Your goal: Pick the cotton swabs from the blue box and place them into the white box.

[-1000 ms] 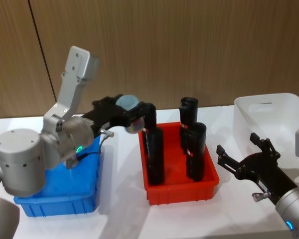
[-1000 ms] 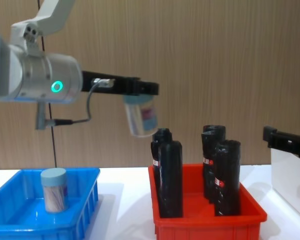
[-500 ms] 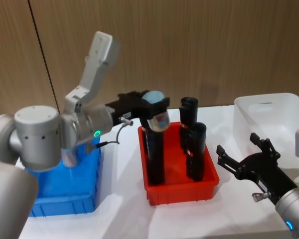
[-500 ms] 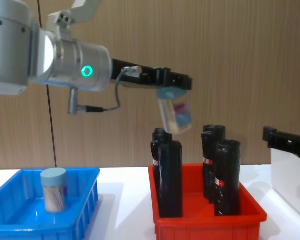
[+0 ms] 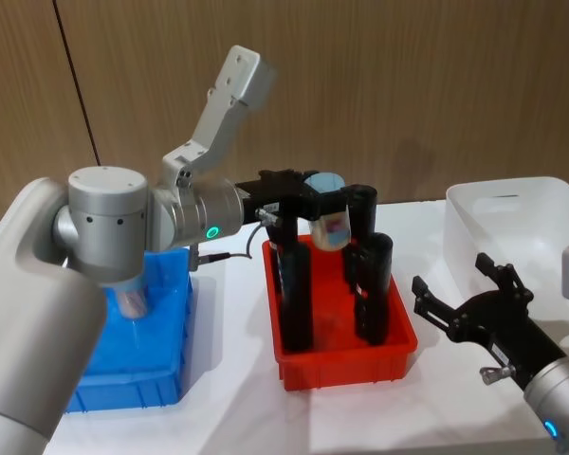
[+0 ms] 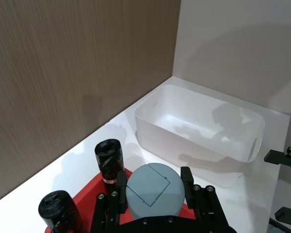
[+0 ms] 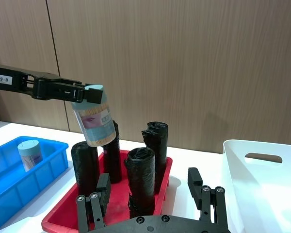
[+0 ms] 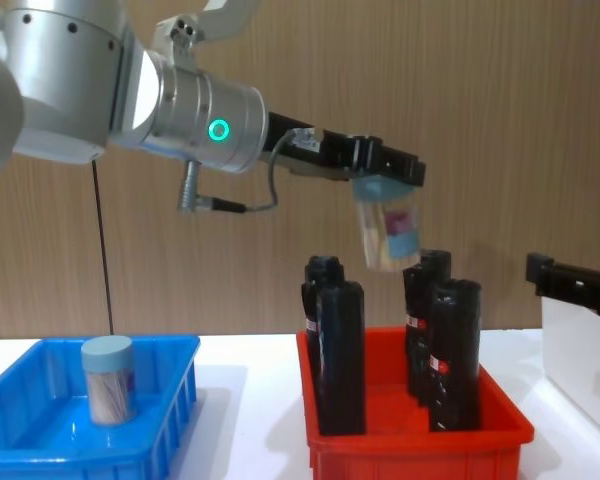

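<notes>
My left gripper [image 5: 324,196] is shut on a clear cotton swab tub [image 5: 328,221] by its pale blue lid, holding it tilted in the air above the black bottles in the red bin. From the side, the tub [image 8: 390,228] hangs under the gripper [image 8: 385,180]. In the left wrist view the lid [image 6: 153,198] sits between the fingers. A second tub [image 8: 108,380] stands upright in the blue box [image 8: 40,452]. The white box [image 5: 512,223] lies at the far right. My right gripper [image 5: 452,275] stands open and empty in front of it, well above the table.
A red bin [image 5: 346,365] with several tall black bottles [image 5: 375,284] stands between the blue box [image 5: 123,393] and the white box [image 6: 199,133]. A wooden wall runs behind the table. Bare white table lies in front of the bins.
The left arm has carried the tub to the right, from beside the blue box to over the middle of the red bin. The right arm has not moved.
</notes>
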Tool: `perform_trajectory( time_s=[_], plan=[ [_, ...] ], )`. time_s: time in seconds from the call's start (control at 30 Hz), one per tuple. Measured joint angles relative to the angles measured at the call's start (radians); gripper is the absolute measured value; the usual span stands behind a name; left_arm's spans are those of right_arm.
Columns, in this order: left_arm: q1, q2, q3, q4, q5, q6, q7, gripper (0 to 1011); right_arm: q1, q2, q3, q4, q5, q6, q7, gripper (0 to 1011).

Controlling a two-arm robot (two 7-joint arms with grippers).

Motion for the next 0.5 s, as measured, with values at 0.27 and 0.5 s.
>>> perform_trajectory(
  time_s=[0.27, 0.5],
  plan=[
    [-0.029, -0.014, 0.008, 0.039, 0.017, 0.003, -0.026, 671, 0.001, 0.0, 0.0, 0.0, -0.001, 0.002, 0.001, 1002],
    [-0.046, -0.022, 0.012, 0.061, 0.027, 0.005, -0.041, 670, 0.013, -0.002, 0.001, 0.004, -0.001, 0.032, 0.019, 1001]
  ],
)
